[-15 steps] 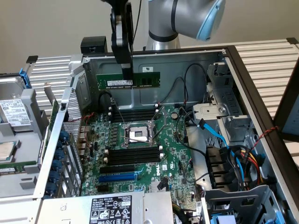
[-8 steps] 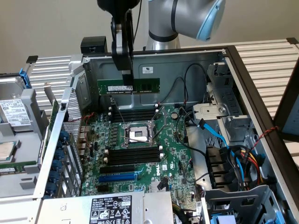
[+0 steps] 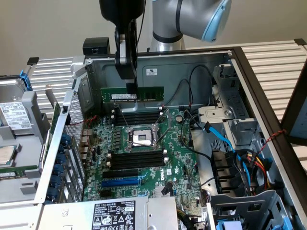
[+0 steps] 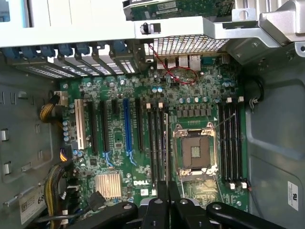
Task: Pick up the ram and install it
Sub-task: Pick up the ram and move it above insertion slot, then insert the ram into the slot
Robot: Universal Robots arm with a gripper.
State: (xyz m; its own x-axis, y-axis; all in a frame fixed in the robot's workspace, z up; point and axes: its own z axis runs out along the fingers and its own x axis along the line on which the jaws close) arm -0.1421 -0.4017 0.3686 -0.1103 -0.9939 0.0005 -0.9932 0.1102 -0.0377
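The hand (image 3: 131, 90) is clamped shut on the ram (image 3: 151, 94), gripping it near its white label. In the exterior view the stick hangs level, on edge, at twelve o'clock from the processor socket (image 3: 142, 138), by the black memory slots (image 3: 139, 117).

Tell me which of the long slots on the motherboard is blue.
The single blue expansion slot, between black slots; the others are black, bar one white slot.
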